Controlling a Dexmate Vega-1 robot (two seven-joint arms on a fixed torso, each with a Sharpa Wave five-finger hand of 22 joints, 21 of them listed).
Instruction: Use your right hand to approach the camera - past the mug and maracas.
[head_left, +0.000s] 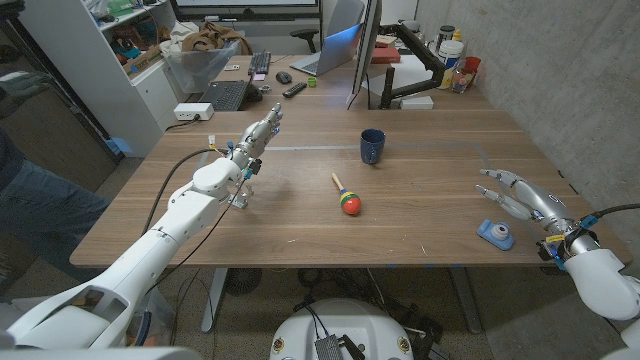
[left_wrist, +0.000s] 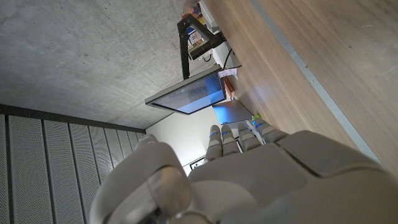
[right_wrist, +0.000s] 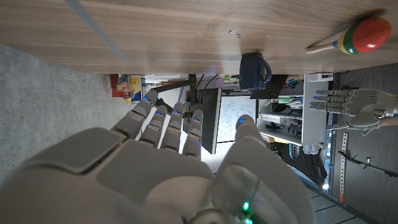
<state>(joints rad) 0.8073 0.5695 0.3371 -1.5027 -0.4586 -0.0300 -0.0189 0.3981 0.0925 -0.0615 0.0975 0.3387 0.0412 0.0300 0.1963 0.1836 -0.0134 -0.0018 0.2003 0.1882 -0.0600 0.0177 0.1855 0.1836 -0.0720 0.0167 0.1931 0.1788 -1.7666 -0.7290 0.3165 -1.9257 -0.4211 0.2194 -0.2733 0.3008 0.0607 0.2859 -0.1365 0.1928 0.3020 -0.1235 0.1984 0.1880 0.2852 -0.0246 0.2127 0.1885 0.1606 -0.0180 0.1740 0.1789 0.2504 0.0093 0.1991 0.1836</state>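
Both hands empty, fingers spread; my right hand (head_left: 515, 196) could overshoot and knock the blue camera (head_left: 495, 234) off the desk (head_left: 300, 220).

No text, label, brand, number or sign can be read in any view. The monitor (left_wrist: 189, 96) shows only a blue glow, the whiteboard (right_wrist: 227, 119) behind the table carries marks too small to make out, and the bottles (head_left: 455, 60) bear blurred labels.
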